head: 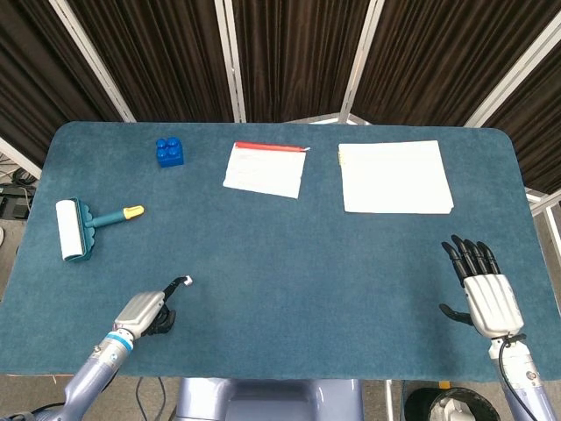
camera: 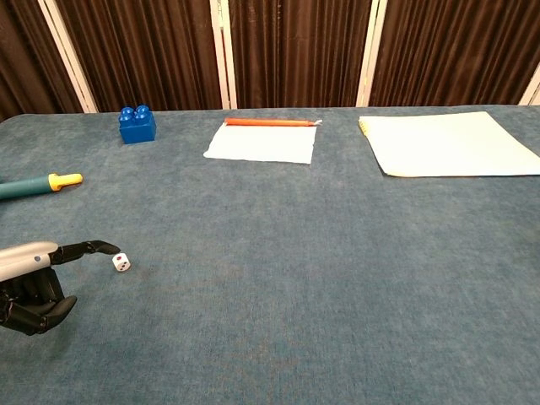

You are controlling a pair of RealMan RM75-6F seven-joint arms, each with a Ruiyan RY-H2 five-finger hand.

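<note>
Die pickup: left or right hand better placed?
Left. The left hand has a fingertip beside the die, though contact is unclear. The right hand lies open at the table's far right edge, well away from it.

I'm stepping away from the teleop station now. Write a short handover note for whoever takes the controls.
Left hand: holds nothing, one finger stretched toward the small white die, tip right beside it; contact can't be told.
Right hand: open, fingers spread, near the table's right front edge, nothing close by.
Die lies on the blue table, not picked up.
Lint roller, blue brick and papers untouched.
</note>
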